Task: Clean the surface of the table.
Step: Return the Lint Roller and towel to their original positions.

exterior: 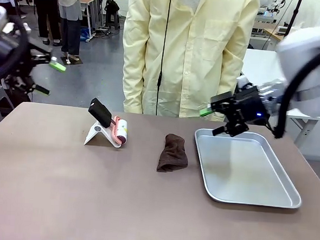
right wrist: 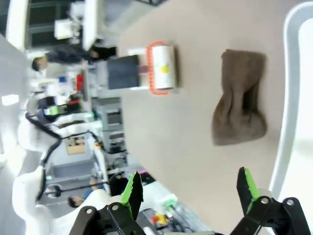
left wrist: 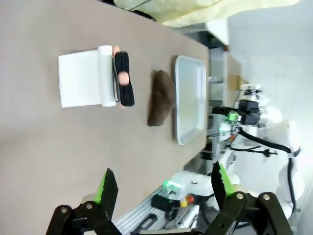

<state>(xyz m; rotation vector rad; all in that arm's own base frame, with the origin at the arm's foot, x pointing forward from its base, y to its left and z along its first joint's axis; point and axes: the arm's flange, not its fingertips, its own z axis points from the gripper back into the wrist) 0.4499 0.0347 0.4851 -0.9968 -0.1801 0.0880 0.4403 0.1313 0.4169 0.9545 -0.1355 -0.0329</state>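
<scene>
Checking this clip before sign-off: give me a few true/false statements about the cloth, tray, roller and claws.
1. The cloth lies in the tray. False: it lies on the table, left of the tray.
2. Both claws are open and hold nothing. True: left claw, right claw.
3. The roller rests on a white stand. True.
4. The tray holds a sponge. False: it holds nothing.

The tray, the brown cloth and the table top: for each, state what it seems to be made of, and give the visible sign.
Tray: likely bare metal, silvery with a soft brushed sheen and a rolled rim.
Brown cloth: soft fabric, perhaps terry or microfibre; it lies crumpled with folds and a fuzzy matte surface.
Table top: smooth matte grey-brown, probably laminate; no grain shows.
</scene>
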